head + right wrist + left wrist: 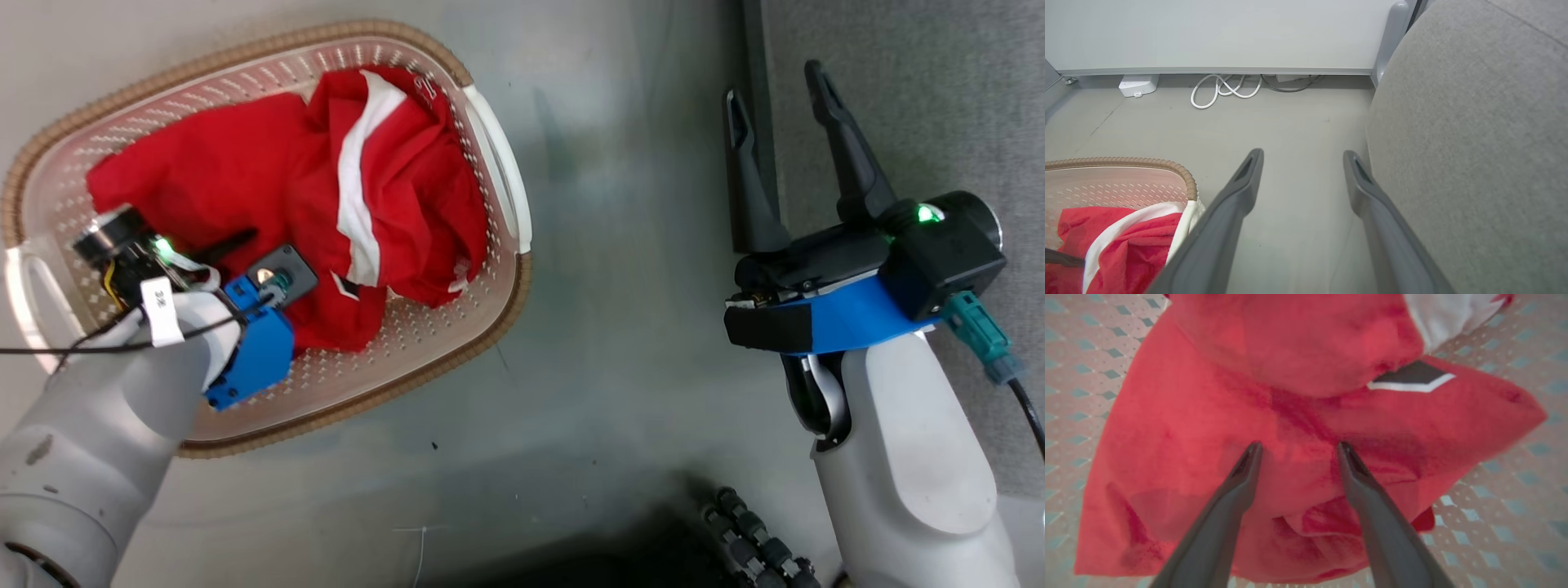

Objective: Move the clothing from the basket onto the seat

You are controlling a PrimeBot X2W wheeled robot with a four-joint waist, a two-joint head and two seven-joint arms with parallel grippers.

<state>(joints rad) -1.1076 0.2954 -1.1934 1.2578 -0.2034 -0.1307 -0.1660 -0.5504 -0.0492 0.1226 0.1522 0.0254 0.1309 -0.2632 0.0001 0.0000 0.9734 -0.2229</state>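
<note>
The cream basket [490, 147] with its brown rim sits on the floor at the left of the head view. In it lies a pile of red clothing [245, 163] with a white stripe [351, 188]. My left gripper [1300, 447] is down inside the basket, open, its two fingers spread just over a red fold, with no cloth pinched between them. A black, white-edged number patch [1412, 373] lies beyond the tips. My right gripper [775, 90] hovers open and holds nothing, over the floor beside the grey seat [939, 98].
Grey floor [620, 245] separates the basket from the seat [1474, 143]. In the right wrist view a white wall, a coiled white cable [1224, 87] and a white power block [1138, 85] lie ahead. The basket rim [1126, 162] is at the lower left of that view.
</note>
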